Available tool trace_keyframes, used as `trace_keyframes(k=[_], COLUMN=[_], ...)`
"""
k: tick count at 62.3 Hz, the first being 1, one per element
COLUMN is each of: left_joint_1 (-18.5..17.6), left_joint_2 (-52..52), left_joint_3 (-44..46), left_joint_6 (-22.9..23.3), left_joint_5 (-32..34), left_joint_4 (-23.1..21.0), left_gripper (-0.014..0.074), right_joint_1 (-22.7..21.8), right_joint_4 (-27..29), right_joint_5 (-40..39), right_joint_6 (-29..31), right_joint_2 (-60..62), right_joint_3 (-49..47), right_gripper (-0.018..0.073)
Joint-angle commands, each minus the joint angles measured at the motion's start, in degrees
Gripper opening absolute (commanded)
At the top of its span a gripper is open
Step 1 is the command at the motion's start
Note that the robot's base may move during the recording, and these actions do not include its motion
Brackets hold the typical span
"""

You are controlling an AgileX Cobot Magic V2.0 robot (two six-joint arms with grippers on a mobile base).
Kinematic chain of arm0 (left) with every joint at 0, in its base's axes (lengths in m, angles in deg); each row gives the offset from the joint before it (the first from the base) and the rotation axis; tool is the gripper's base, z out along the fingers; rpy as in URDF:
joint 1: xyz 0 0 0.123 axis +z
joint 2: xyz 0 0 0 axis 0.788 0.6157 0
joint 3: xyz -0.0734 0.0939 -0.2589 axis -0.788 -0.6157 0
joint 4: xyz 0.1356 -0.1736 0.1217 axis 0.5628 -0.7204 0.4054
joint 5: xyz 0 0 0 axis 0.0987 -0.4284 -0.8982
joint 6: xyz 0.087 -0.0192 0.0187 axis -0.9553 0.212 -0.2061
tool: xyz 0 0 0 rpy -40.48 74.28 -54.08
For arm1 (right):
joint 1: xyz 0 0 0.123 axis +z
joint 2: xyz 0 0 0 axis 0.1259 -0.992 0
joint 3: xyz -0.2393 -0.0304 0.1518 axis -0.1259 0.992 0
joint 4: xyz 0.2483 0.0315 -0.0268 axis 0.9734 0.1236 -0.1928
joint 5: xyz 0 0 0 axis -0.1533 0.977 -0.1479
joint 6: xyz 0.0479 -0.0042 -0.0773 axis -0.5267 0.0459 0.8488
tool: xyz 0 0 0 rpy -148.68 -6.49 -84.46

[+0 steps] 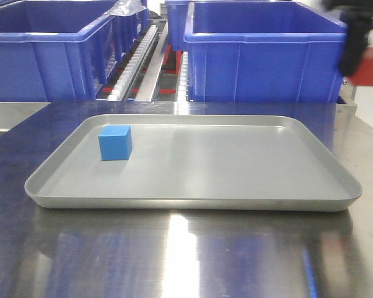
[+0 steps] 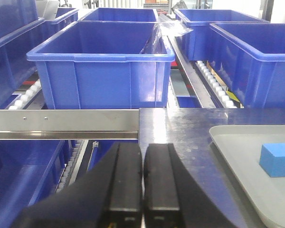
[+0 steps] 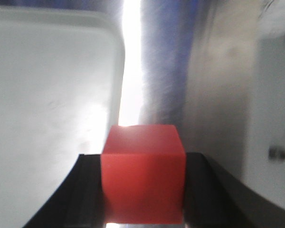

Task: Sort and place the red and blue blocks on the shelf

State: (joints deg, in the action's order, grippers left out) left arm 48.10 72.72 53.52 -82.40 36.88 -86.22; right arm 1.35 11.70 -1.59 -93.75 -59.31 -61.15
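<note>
The blue block (image 1: 115,143) sits at the left of the shallow grey tray (image 1: 193,205); it also shows in the left wrist view (image 2: 277,159). My right gripper (image 3: 143,209) is shut on the red block (image 3: 143,175), held in the air above the table beside the tray's right edge; in the front view the red block (image 1: 369,67) appears blurred at the far right, up high. My left gripper (image 2: 142,185) is shut and empty, in the air above the table's left edge. The shelf's brushed front rail (image 2: 61,122) with two small screws lies just ahead of it.
Big blue bins (image 1: 261,49) stand on roller tracks (image 1: 133,62) behind the steel table (image 1: 186,254). More blue bins (image 2: 102,61) fill the racking in the left wrist view.
</note>
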Motion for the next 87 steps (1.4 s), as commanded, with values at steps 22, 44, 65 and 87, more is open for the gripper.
trace_keyframes(k=[22,44,65,87], left_joint_1=[-0.2,-0.2,-0.2,-0.2], left_joint_2=[-0.8,-0.8,-0.8,-0.8], left_joint_3=[-1.5,-1.5,-1.5,-1.5], left_joint_6=[0.4,0.4,0.4,0.4], left_joint_5=[4.6,4.6,4.6,4.6], left_joint_4=[-0.2,-0.2,-0.2,-0.2], left_gripper=[0.0125,0.0125,0.0125,0.0125], right_joint_1=[-7.6,-7.6,-7.6,-7.6], right_joint_4=[-1.4,-1.4,-1.4,-1.4], right_joint_5=[-41.4,-43.3,-39.7,-39.7], right_joint_6=[3.2,3.2,3.2,3.2], right_joint_2=[28.9,50.7,58.1,58.1], right_joint_3=[31.6,45.6,46.1,46.1], right_gripper=[0.0053,0.0053,0.0053,0.0053])
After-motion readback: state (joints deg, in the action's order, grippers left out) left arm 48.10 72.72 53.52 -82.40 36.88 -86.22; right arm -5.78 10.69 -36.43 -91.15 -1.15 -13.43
